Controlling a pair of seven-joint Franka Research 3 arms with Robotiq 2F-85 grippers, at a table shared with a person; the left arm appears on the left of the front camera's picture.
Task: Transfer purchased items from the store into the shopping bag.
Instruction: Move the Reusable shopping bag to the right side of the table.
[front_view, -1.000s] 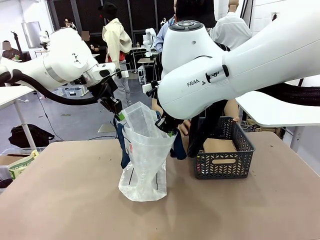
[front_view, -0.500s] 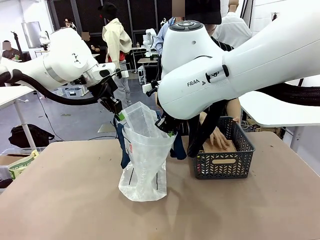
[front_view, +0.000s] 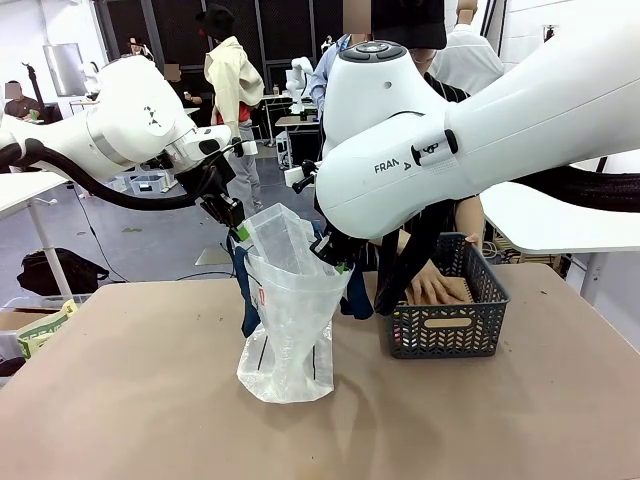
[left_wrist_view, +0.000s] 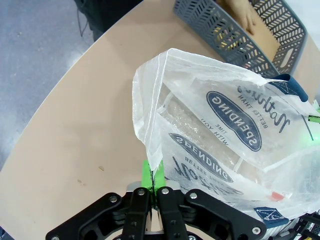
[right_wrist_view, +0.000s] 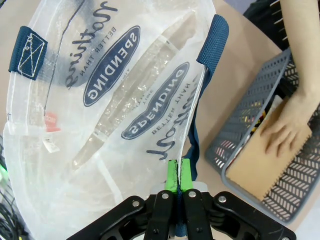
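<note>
Front view has the shopping bag (front_view: 290, 330) standing on the desk (front_view: 130, 400), mouth stretched wide. The left gripper (left_wrist_view: 151, 172) is clenched on one rim of the clear plastic, and the right gripper (right_wrist_view: 177, 175) grips the opposite rim below a navy handle (right_wrist_view: 212, 40). A person's hand (front_view: 432, 290) rests inside the basket (front_view: 450, 335), where the purchased items (right_wrist_view: 258, 119) lie. The step in hand looks like holding the bag open for loading. Next, items must drop through the mouth without the film sagging. Bag print reads "BETTER THAN SPENDING TIME WITH YOU"; the right arm (front_view: 480, 130) shows "FRAN".
</note>
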